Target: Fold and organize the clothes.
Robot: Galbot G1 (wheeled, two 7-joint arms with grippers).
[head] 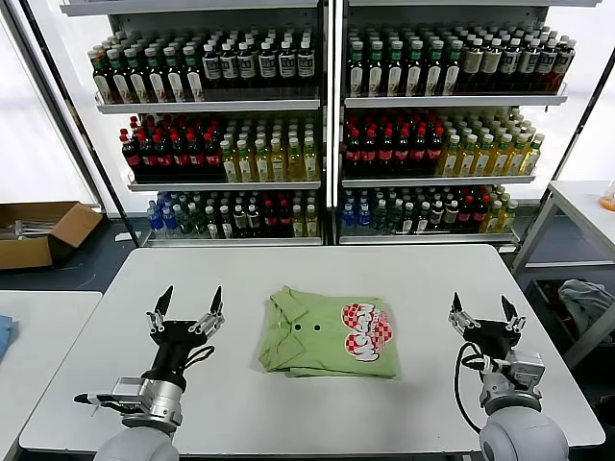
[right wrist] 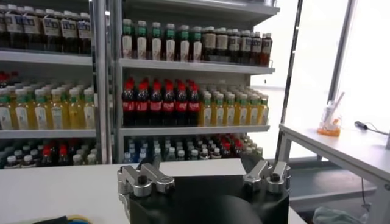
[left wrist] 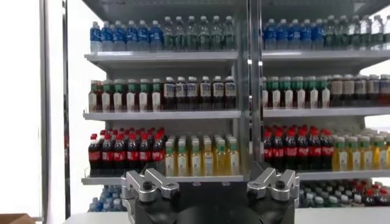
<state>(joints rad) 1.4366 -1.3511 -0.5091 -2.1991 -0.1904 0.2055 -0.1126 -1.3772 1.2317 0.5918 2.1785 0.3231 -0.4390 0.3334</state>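
The light green shirt (head: 330,331) lies folded into a compact rectangle at the middle of the white table (head: 317,269), its red-and-white checkered print (head: 368,331) facing up toward the right and two dark buttons showing. My left gripper (head: 190,300) stands open to the shirt's left, fingers pointing up and away, nothing between them. My right gripper (head: 485,312) stands open to the shirt's right, also empty. Both wrist views look over the table at the bottle shelves; the shirt does not show in them. The left gripper (left wrist: 209,182) and right gripper (right wrist: 204,178) show their whole fingers in the head view.
Shelves of bottles (head: 327,125) stand behind the table. A cardboard box (head: 43,230) sits on the floor at the far left. Another white table (head: 586,206) stands at the right, with a grey-blue cloth bundle (head: 586,303) beneath it. A second table edge (head: 38,331) adjoins on the left.
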